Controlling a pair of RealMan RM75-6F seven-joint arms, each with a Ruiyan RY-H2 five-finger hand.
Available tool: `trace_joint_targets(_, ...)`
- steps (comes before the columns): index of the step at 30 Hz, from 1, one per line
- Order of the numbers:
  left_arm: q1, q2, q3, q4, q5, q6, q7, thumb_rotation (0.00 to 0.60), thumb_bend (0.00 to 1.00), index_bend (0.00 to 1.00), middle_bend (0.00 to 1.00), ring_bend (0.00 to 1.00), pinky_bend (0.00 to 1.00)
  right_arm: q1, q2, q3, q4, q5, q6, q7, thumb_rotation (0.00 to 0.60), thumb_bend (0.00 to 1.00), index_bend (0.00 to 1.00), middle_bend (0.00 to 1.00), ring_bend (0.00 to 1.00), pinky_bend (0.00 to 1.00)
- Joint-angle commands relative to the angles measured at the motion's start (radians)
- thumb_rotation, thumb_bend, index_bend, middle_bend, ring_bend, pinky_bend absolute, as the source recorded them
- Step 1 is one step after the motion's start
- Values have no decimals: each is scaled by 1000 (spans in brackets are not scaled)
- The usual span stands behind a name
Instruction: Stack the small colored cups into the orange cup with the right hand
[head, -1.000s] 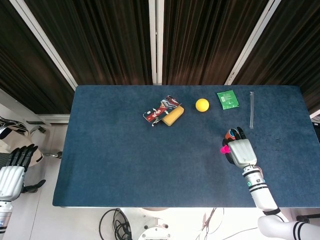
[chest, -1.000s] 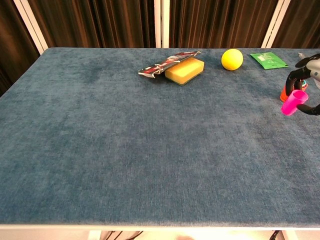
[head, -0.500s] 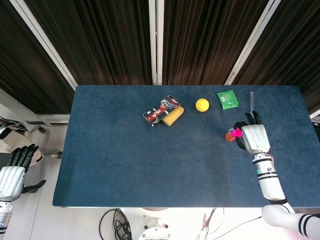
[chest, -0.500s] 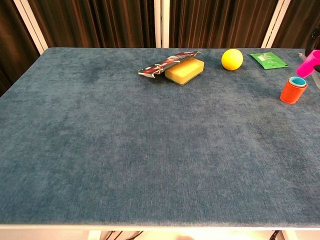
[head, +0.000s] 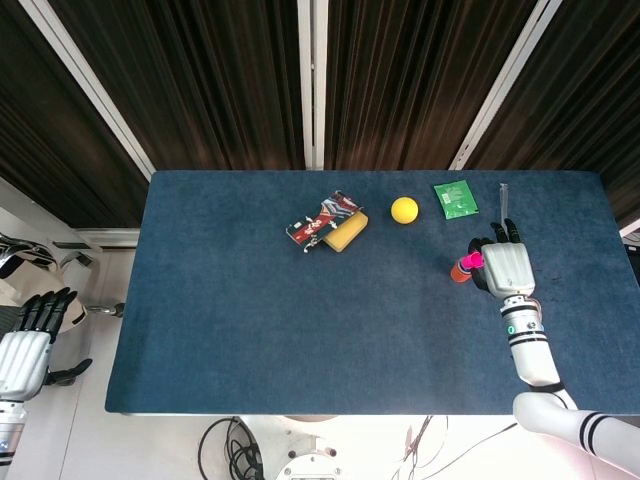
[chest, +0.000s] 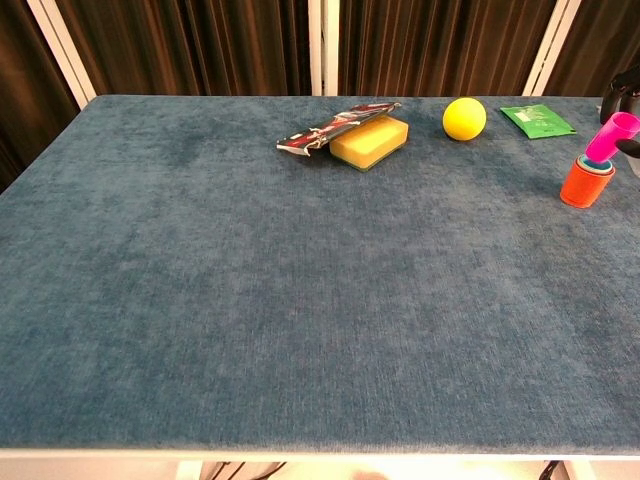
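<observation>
Gripping pink cup (chest: 611, 135) over orange cup (chest: 585, 185), right robot hand (head: 505, 268).

right hand (chest: 628, 115) mostly cut off by chest-view edge; left hand (head: 24, 345) partly cropped, head view

A blue felt-covered counter (head: 250, 330) carries everything. Near the middle of its far edge lies a red-and-black packet (head: 320, 221) with a yellow sponge (head: 346, 231) touching its right side. A yellow ball (head: 404, 209) sits to the right of them, then a green packet (head: 455, 199) and a thin clear strip (head: 503, 220) towards the far right corner. The orange cup (chest: 585, 183) stands by the right edge.
</observation>
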Motion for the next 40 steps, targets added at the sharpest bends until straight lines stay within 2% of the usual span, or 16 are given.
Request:
trace_joint_targets(1,0,-1,0,1,0,0,-1,600,120,45,43,0,0,4,-3,-3,3,10,-8,-12,600,327,498,503,109,0)
trace_joint_targets(6,1,-1,2,6,-4,-4,-8,600,120,45,43,0,0,15,-12,-11,13,30,-26,-44,600,327,501,496,108,0)
trace_joint_targets(8,1,-1,1,7,-3,-2,-9,600,120,45,43,0,0,18,-13,-10,13,39,-31,-51,600,326,446,459,104,0)
trace_joint_targets(13,1,0,-1,7,0,3,-11,600,120,45,43,0,0,17,2,-7,-9,38,-28,-41,600,264,83,213,19,0)
trace_joint_targets(15,0,2,-1,6,0,4,-12,600,121,45,43,0,0,3,19,-5,-33,20,-4,-13,600,218,4,94,0,0)
trace_joint_targets(17,1,2,-2,4,1,6,-14,600,120,45,43,0,0,-24,46,-11,-72,-10,28,33,600,172,0,22,0,0)
trace_joint_targets(19,1,3,-3,2,1,9,-15,600,120,45,43,0,0,-75,91,-36,-127,-69,89,87,600,149,0,3,0,0)
trace_joint_targets(23,0,5,-5,2,1,10,-1,600,120,46,43,0,0,-215,163,-113,-193,-232,309,165,600,134,0,0,0,0)
trace_joint_targets(27,-2,5,-15,-2,1,22,42,600,120,45,43,0,0,-367,193,-198,-137,-374,522,288,600,141,0,4,0,0)
trace_joint_targets(30,-4,4,-24,-4,-3,29,72,600,120,45,43,0,0,-443,185,-225,-57,-417,614,406,600,136,0,0,0,0)
trace_joint_targets(34,-12,4,-32,-9,-8,23,112,600,121,45,43,0,0,-484,180,-219,5,-405,630,499,600,125,0,0,0,0)
trace_joint_targets(40,-18,11,-34,-35,-21,7,156,600,120,45,43,0,0,-488,177,-206,5,-391,581,474,600,130,0,0,0,0)
